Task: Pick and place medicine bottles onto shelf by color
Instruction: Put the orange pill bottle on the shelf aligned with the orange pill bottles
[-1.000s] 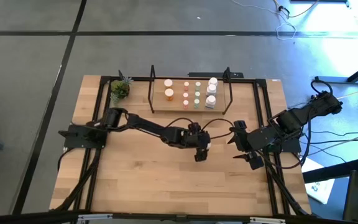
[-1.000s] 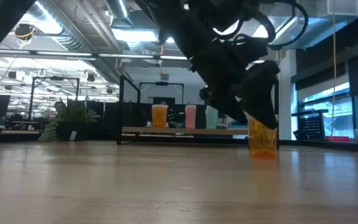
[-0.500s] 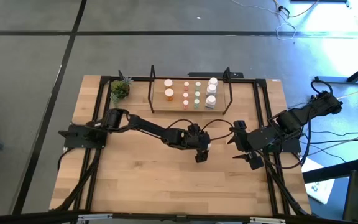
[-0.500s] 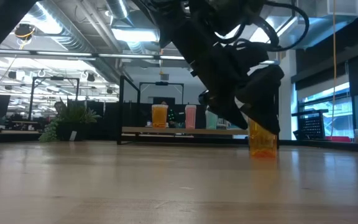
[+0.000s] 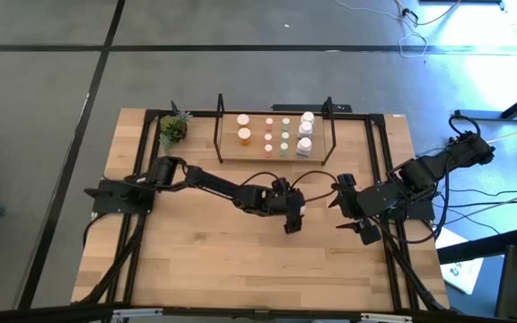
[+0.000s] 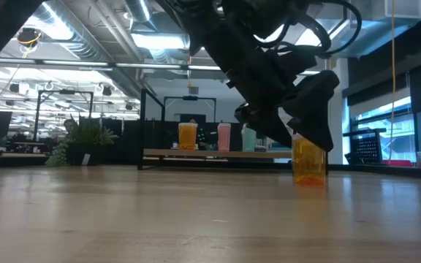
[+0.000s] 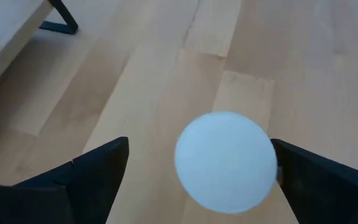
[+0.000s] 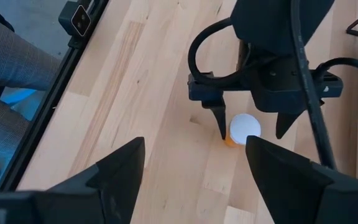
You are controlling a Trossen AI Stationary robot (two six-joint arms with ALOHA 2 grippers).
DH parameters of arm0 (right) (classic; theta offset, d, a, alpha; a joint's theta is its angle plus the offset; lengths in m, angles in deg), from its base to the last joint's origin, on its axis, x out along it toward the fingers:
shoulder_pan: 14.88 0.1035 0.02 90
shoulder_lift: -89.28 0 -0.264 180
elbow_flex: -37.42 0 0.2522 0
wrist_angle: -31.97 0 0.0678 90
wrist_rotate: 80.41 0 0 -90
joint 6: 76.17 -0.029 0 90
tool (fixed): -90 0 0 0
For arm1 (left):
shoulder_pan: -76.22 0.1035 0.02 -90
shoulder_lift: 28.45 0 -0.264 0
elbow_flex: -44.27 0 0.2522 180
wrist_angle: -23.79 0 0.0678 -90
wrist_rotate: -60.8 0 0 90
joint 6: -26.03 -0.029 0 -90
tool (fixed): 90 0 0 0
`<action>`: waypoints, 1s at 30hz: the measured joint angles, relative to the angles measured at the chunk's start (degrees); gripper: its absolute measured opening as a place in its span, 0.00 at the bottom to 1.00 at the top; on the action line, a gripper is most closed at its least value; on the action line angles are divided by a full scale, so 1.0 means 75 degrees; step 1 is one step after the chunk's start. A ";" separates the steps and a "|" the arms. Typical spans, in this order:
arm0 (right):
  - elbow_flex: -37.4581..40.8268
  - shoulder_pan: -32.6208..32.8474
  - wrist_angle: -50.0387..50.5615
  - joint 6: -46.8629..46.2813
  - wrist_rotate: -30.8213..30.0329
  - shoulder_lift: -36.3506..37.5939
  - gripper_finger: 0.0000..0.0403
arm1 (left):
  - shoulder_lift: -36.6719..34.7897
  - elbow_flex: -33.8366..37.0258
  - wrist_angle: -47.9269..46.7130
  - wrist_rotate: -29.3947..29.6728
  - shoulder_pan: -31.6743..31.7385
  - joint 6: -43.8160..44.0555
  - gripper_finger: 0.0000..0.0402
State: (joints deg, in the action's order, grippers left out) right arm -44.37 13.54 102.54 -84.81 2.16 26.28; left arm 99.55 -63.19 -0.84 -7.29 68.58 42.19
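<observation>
left wrist view, left pincer (image 7: 197,171) spread apart, straddling orange bottle (image 7: 225,158), pointing down at table (image 7: 135,93)

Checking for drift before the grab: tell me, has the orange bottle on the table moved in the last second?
No. In the low view the orange bottle stands at the same spot against the shelf behind it, between the left gripper's open fingers.
</observation>
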 joint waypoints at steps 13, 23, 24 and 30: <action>0.0000 -0.0002 0.0000 -0.0004 0.0002 0.0000 0.70 | 0.0000 0.0000 -0.0054 -0.0084 -0.0055 0.0038 0.70; 0.0000 -0.0002 0.0000 -0.0002 0.0002 0.0000 0.70 | 0.0000 0.0000 -0.0054 -0.0078 -0.0090 0.0000 0.46; 0.0000 -0.0002 0.0000 0.0000 0.0002 0.0000 0.70 | 0.0000 0.0000 -0.0054 -0.0078 -0.0090 -0.0003 0.45; 0.0000 0.0000 0.0000 -0.0004 0.0002 0.0000 0.70 | -0.0017 0.0000 -0.0099 -0.0082 -0.0092 -0.0004 0.45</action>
State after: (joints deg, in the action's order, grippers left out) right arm -44.37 13.54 102.54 -84.84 2.17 26.28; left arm 99.42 -63.19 -1.58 -7.91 67.89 42.16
